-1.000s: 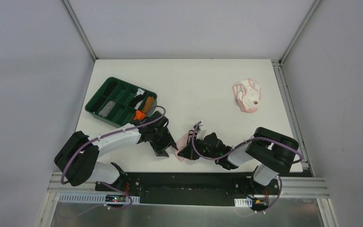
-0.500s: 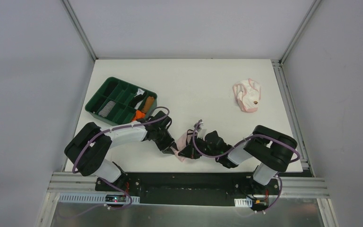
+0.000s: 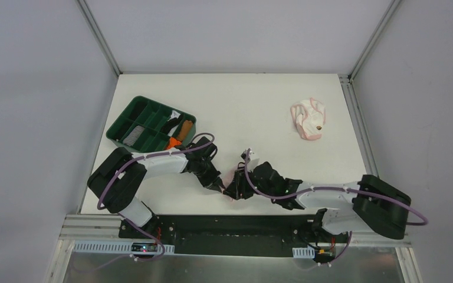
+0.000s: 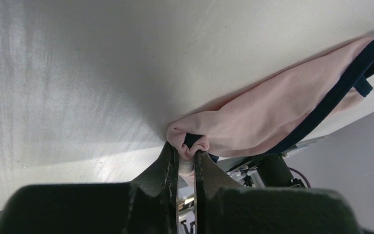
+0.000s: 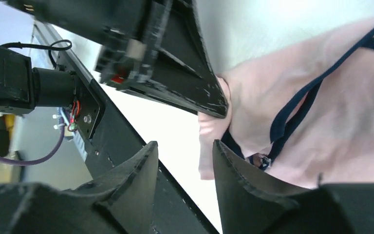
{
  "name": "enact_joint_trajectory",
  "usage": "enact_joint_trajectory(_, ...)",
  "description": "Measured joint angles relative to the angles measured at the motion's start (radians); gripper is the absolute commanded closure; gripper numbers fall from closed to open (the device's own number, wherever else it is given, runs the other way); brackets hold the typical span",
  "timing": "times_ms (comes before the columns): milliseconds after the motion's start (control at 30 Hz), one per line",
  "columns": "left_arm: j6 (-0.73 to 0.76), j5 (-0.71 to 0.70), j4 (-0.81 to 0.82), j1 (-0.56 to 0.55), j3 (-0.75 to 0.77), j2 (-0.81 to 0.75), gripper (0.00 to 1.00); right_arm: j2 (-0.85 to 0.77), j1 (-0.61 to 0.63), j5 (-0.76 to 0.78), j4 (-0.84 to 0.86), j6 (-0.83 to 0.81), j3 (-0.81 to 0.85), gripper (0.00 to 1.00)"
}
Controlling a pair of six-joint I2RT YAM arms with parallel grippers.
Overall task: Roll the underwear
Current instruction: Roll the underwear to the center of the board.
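We find the left gripper [image 4: 185,157] pinched tight on a corner of the pink navy-edged briefs [image 4: 268,114], and the right gripper [image 5: 184,155] parted at the cloth's edge.

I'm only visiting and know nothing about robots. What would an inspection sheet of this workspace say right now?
Surface: white table, with fabric items and a tray on it.
Job's things: pink brief with navy edging lies crumpled near the front edge, between the two grippers. The paler brief lies at the far right, apart from both arms.
Clutter: green tray at the left, holding rolled cloths.
Grippers: left gripper is shut on a fold of the pink brief. The right gripper is open at the same brief's edge.
Cables: purple cables run along both arms; no snag seen.
Surroundings: grey walls and a metal frame; nothing else seen.
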Motion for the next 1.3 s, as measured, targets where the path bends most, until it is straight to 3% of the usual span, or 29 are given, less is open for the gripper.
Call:
enact_joint_trajectory(133, -0.001, 0.013, 0.0, 0.0, 0.001, 0.007, 1.0, -0.122, 0.095, 0.174, -0.207, -0.112, 0.074, 0.52)
enact_joint_trajectory(267, -0.001, 0.016, -0.007, 0.0, 0.008, 0.012, 1.0, -0.131, 0.218, 0.353, -0.354, -0.224, 0.142, 0.52)
enact_joint_trajectory(433, -0.001, 0.018, -0.016, 0.0, 0.015, 0.019, 1.0, -0.008, 0.347, 0.539, -0.468, -0.353, 0.252, 0.52)
enact_joint_trajectory(633, -0.001, 0.026, -0.019, 0.0, 0.019, 0.024, 1.0, 0.157, 0.412, 0.673, -0.512, -0.454, 0.336, 0.55)
enact_joint_trajectory(700, -0.001, 0.029, -0.019, 0.0, 0.019, 0.024, 1.0, 0.191, 0.421, 0.699, -0.515, -0.472, 0.346, 0.64)
enact_joint_trajectory(833, -0.001, 0.029, -0.02, 0.0, 0.019, 0.024, 1.0, 0.237, 0.43, 0.753, -0.516, -0.499, 0.355, 0.97)
enact_joint_trajectory(900, -0.001, 0.03, -0.021, 0.0, 0.019, 0.023, 1.0, 0.24, 0.432, 0.766, -0.517, -0.503, 0.359, 1.0)
enact_joint_trajectory(967, -0.001, 0.029, -0.023, 0.0, 0.019, 0.02, 0.89, 0.24, 0.436, 0.78, -0.512, -0.498, 0.356, 1.0)
enact_joint_trajectory(1100, 0.002, 0.023, -0.034, 0.0, 0.015, -0.003, 0.45, 0.212, 0.422, 0.757, -0.435, -0.467, 0.306, 1.0)
enact_joint_trajectory(1167, 0.004, 0.009, -0.051, -0.001, 0.006, -0.042, 0.29, 0.165, 0.383, 0.69, -0.379, -0.432, 0.253, 1.0)
enact_joint_trajectory(1233, 0.009, -0.014, -0.071, -0.001, -0.005, -0.09, 0.19, 0.113, 0.324, 0.602, -0.325, -0.388, 0.198, 1.0)
enact_joint_trajectory(1300, 0.011, -0.035, -0.088, 0.0, -0.015, -0.137, 0.15, 0.079, 0.267, 0.517, -0.274, -0.348, 0.154, 1.0)
